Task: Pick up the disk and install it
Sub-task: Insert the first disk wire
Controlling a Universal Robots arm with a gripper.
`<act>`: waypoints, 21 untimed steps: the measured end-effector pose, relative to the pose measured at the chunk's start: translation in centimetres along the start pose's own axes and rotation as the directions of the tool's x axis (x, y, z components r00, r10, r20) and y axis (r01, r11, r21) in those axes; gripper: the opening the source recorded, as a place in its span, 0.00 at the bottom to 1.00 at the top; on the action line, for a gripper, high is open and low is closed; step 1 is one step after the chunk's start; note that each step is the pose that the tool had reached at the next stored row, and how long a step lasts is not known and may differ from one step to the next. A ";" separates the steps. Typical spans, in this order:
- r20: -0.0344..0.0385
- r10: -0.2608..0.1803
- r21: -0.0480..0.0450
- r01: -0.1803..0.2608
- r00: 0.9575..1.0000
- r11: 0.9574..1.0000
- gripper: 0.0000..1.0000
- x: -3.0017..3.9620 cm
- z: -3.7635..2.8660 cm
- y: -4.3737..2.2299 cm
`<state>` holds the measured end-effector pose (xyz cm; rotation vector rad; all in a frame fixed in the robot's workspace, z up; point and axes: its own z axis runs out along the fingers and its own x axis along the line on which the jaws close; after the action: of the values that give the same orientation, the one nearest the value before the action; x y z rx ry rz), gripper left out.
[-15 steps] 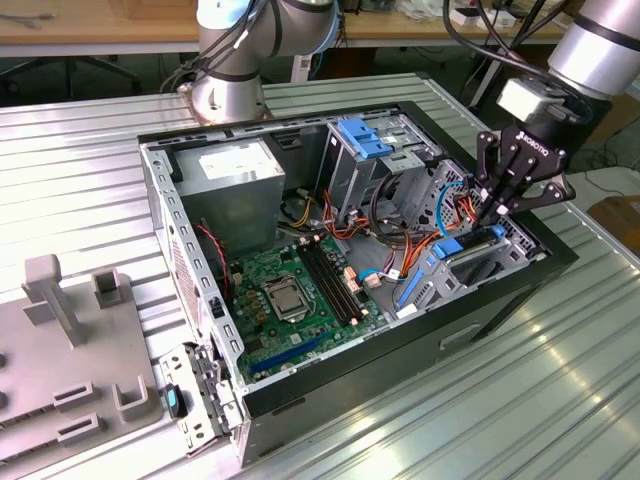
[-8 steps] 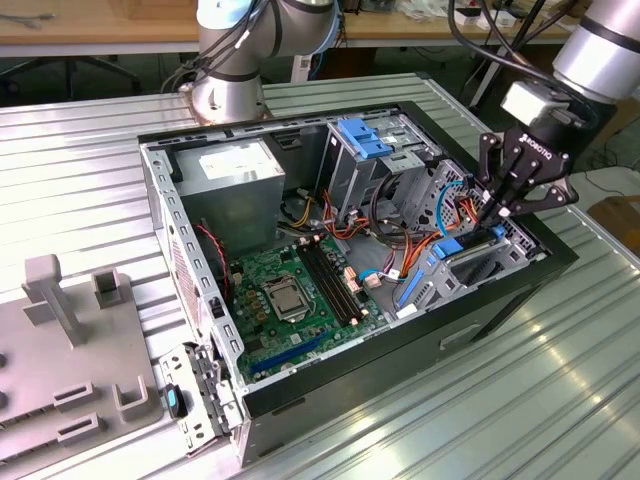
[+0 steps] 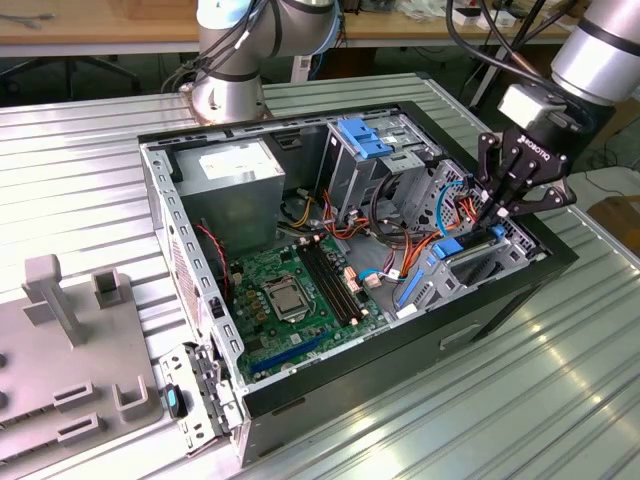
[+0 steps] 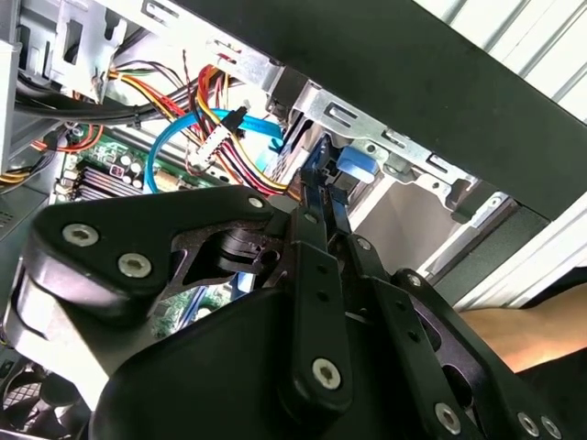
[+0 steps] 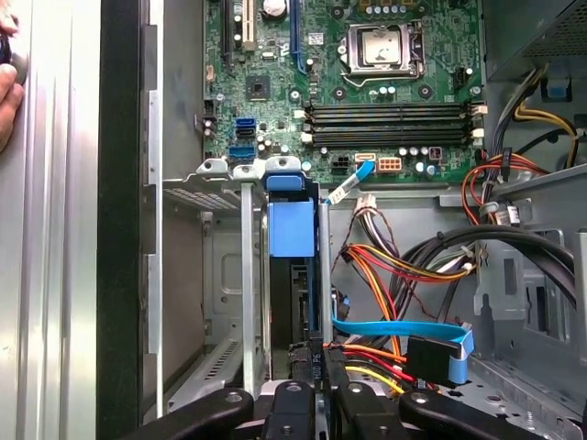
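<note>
Exterior view shows an open black computer case (image 3: 300, 395) lying on a ribbed silvery metal table (image 3: 520, 400), with the black multi-link gripper (image 3: 495, 212) reaching down into the drive bay at the exterior view's right end of the case. The disk (image 3: 472, 262), a flat dark hard drive with bright blue plastic rails, stands on edge in that silvery bay, close to the near right wall. In both wrist views the gripper (image 4: 316, 188) (image 5: 319, 362) has its fingers drawn narrow, pinching the thin blue-railed edge of the disk (image 5: 295, 293) between them. Just beside the bay a flat light-blue data cable (image 5: 404, 330) and a bundle of orange, red and yellow wires (image 5: 385, 266) cross the case floor. The green motherboard (image 3: 290, 290) lies in the middle of the case, a grey power supply box (image 3: 235, 170) sits at the far left corner, and a tall metal cage with a blue latch (image 3: 365, 140) stands at the far side. A person's hand (image 5: 7, 92) shows at the edge of the first wrist view, outside the case.
</note>
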<state>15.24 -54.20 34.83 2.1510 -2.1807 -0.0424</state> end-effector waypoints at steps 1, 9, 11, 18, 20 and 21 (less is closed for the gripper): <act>0.000 0.000 0.000 0.000 1.000 1.000 0.16 0.00 0.00 0.00; 0.000 0.000 0.000 0.000 1.000 1.000 0.16 0.13 0.00 0.01; 0.000 0.000 0.000 0.000 1.000 1.000 0.16 0.24 0.00 0.01; 0.000 0.001 0.000 -0.001 1.000 1.000 0.16 0.31 0.01 0.12; 0.000 0.002 0.000 -0.002 1.000 1.000 0.16 0.38 0.02 0.12; 0.001 0.004 0.000 -0.004 1.000 1.000 0.16 0.38 0.02 0.12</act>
<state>15.12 -54.57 34.83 2.1466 -2.1850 -0.0433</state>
